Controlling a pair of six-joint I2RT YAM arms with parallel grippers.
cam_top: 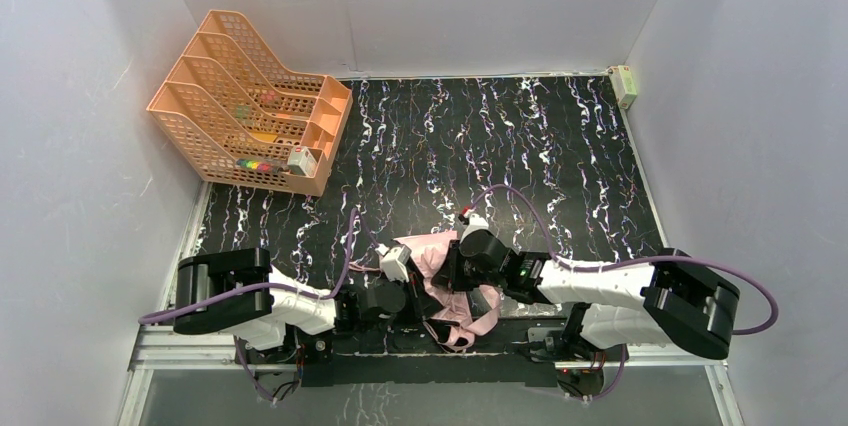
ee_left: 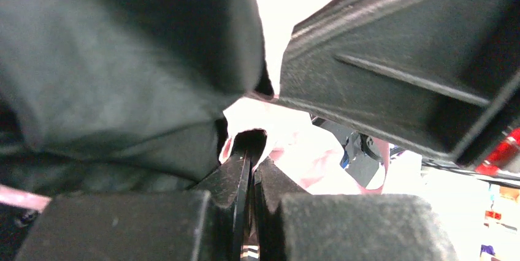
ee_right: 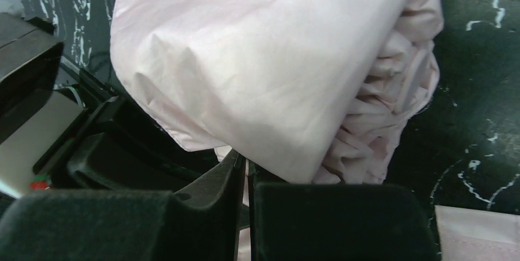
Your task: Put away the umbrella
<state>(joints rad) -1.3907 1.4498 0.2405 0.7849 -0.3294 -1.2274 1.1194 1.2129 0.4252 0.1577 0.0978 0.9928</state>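
The umbrella (cam_top: 455, 296) lies crumpled, pink side up, at the middle of the bench's (cam_top: 560, 146) near edge. There the left end effector (ee_left: 251, 154) is pressed together; the right end effector (ee_right: 245, 169) pinches pink fabric.

A peach mesh file rack (cam_top: 240, 96) with four stepped slots stands in the far left corner of a black tabletop (cam_top: 560, 146) streaked with white marbling. A row of small coloured pieces (cam_top: 252, 163) lies in the rack's nearest slot, and a small pale box (cam_top: 301, 160) sits at the front right end of that slot. Something yellow-orange (cam_top: 263, 134) shows in the slot behind; what it is cannot be made out. A second small pale box (cam_top: 624, 85) rests in the far right corner, against the wall. Plain white walls (cam_top: 450, 6) enclose the table on three sides, and a metal rail (cam_top: 180, 351) runs along its near edge.
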